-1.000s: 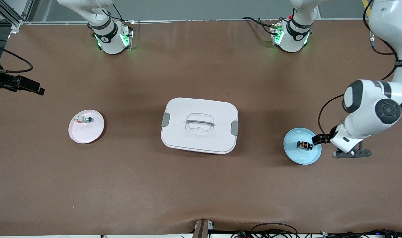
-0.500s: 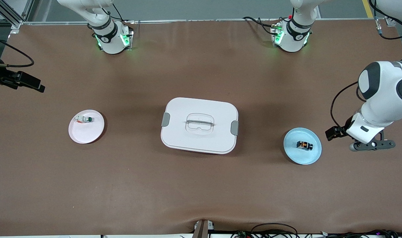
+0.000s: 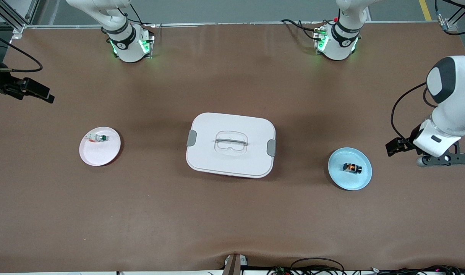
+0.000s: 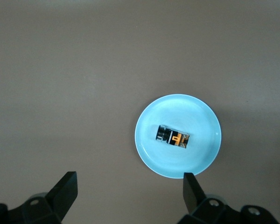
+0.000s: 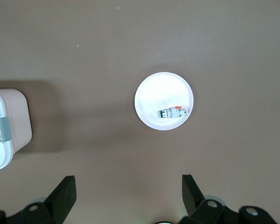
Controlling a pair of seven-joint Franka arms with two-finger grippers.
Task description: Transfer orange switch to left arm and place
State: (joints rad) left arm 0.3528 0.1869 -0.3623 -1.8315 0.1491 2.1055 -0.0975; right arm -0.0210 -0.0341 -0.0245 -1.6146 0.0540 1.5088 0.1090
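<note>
- Since the earlier frames, we see that the left gripper (image 3: 442,158) has risen, with only a slight shift sideways; one second ago it hung at the plate's rim, and now it is higher up, still looking down on the light blue plate.
- We see the left gripper's two fingers (image 4: 63,191) spread wide in the left wrist view, with nothing between them.
- We find the orange switch (image 3: 352,167) lying on its side in the middle of the light blue plate; it has not moved. Its black body and orange details show clearly in the left wrist view (image 4: 172,136).
- We see the light blue plate toward the left arm's end of the table, between the box (image 3: 230,144) and that end.
- We see the box, white with grey side latches and a recessed handle on its lid, at the middle of the tabletop (image 3: 232,221), unchanged.
- We see a pink plate (image 3: 98,156) toward the right arm's end of the table, carrying a small white switch with a green button (image 3: 99,138) near its rim.
- We see the right gripper (image 5: 126,198) up in the air at the right arm's end of the table, looking down on the pink plate; its fingers (image 5: 63,191) also stand wide apart and empty. In the front view only a dark part of it shows at the picture's edge (image 3: 26,89), shifted a little from before.
- We count the bases of two other arms along the table edge farthest from the front camera.
</note>
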